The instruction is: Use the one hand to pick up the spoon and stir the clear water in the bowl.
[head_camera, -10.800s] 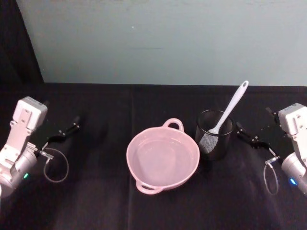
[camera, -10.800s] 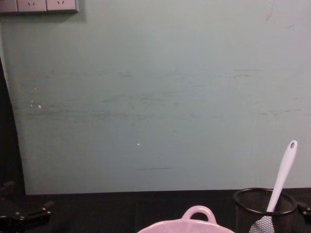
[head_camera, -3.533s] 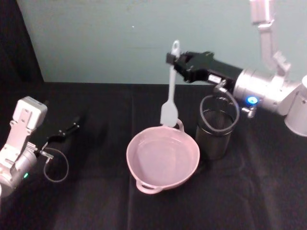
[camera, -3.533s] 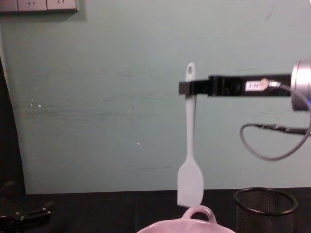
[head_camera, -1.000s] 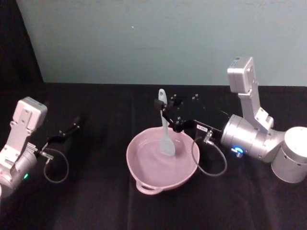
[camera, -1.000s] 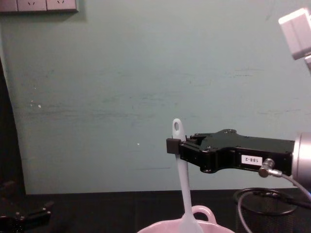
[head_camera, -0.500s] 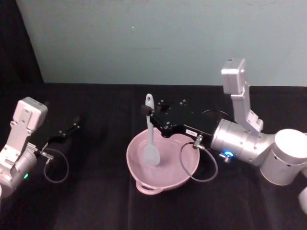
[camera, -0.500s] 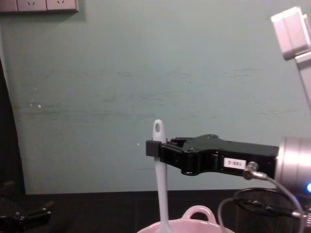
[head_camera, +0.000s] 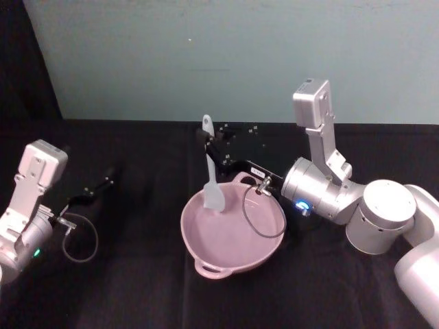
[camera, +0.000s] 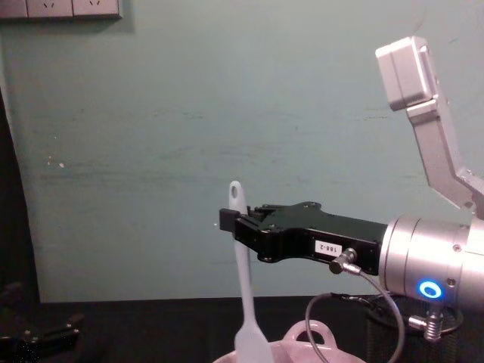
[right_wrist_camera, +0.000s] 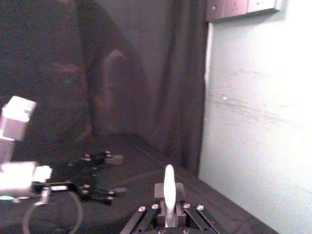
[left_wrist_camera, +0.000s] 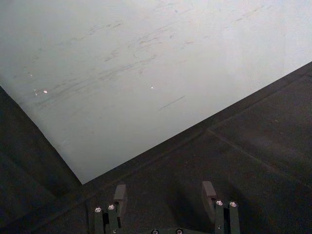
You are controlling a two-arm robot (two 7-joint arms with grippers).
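Note:
My right gripper [head_camera: 206,145] is shut on the upper handle of the white spoon [head_camera: 209,171], which hangs nearly upright. Its flat blade [head_camera: 215,199] sits inside the pale pink bowl [head_camera: 233,247], near the far left wall; I cannot tell whether it touches the water. In the chest view the right gripper [camera: 227,220] clamps the spoon [camera: 242,265] above the bowl's loop handle [camera: 306,330]. The right wrist view shows the spoon's handle end [right_wrist_camera: 168,183] standing between shut fingers. My left gripper [head_camera: 96,186] is parked open at the table's left, with its fingers [left_wrist_camera: 119,194] apart on nothing.
The black cloth covers the table, and a pale green wall stands close behind it. My right arm's silver wrist [head_camera: 319,192] reaches in from the right, over the bowl's right side, with a cable loop [head_camera: 264,219] hanging above the bowl.
My right gripper has carried the spoon across the bowl from the middle toward its far left side, and the blade has risen a little. The left arm has not moved.

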